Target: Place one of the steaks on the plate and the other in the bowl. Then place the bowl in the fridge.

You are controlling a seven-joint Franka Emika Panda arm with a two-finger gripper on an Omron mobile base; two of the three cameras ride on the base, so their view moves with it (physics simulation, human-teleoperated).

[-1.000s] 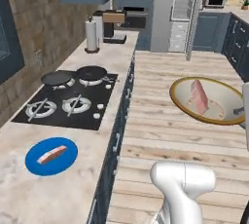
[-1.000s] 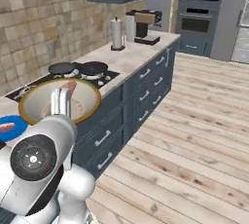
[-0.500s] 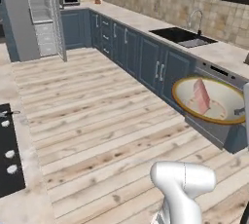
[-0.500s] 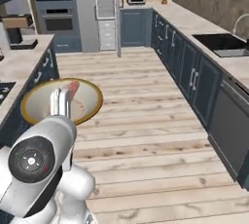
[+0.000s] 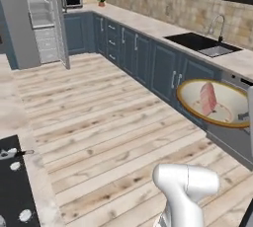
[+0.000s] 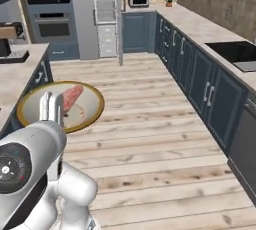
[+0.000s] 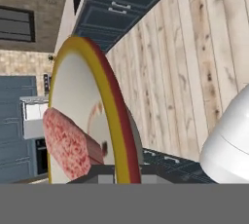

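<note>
Gripped at its rim by the closed gripper (image 6: pixel 51 105), the bowl (image 6: pixel 85 105) with one steak (image 6: pixel 71 97) inside was carried above the wooden floor (image 6: pixel 150 124), the open fridge (image 6: pixel 106 14) far ahead awaiting its placement.

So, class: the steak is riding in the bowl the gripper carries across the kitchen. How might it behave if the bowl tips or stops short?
The steak stands loose, propped on its edge in the shallow bowl, so it would probably slide toward the low rim. The gripper holds one edge only, so the bowl may well tilt. The slab looks soft, likelier to flop than roll.
</note>
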